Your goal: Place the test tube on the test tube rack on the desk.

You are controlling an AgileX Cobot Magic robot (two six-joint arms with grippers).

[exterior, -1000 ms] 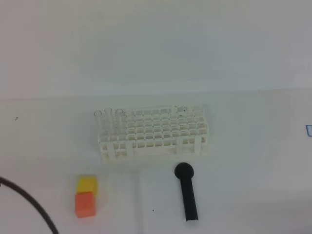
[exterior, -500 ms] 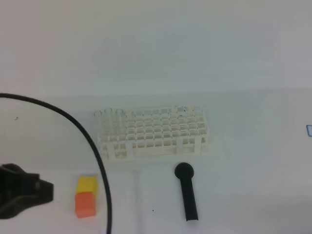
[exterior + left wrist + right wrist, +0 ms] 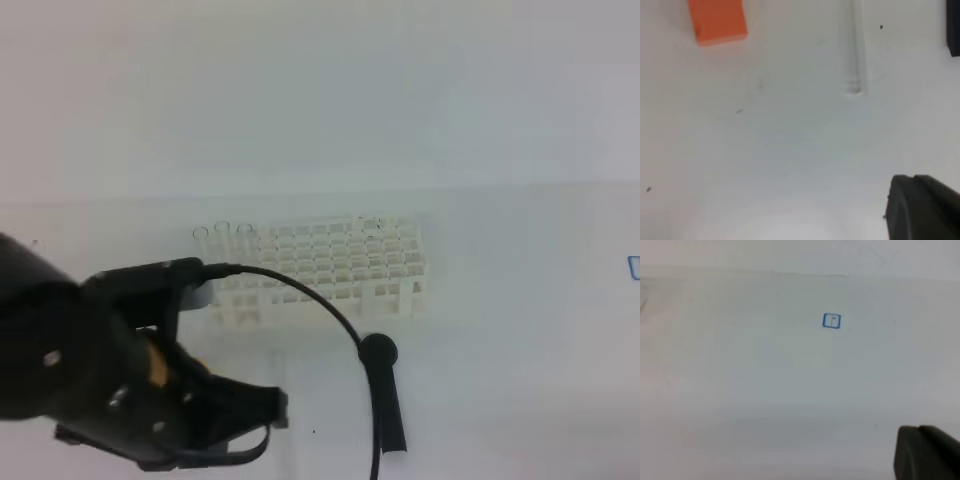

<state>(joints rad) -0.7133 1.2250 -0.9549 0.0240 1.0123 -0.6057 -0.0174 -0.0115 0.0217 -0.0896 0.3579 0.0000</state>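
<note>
I am looking down at the desk (image 3: 520,330) and the left arm is filling the lower left of the high view, covering most of what lies there. The left hand (image 3: 270,405) is pointing right near the bottom edge; its jaws are blurred, but I am reading them as shut with nothing between them. The test tube rack (image 3: 320,270) is standing mid-desk, its left end partly behind the arm, with a few clear rims at its back left corner. The black round-headed stick (image 3: 385,395) is lying in front of it, crossed by a black cable (image 3: 330,315).

The test tube (image 3: 855,55) is lying flat on the desk, faint and nearly invisible, showing best in the left wrist view, with the orange cube (image 3: 717,20) well to its side and cut off at the top. The right hand (image 3: 927,452) is showing only as a dark corner, closed and empty.
</note>
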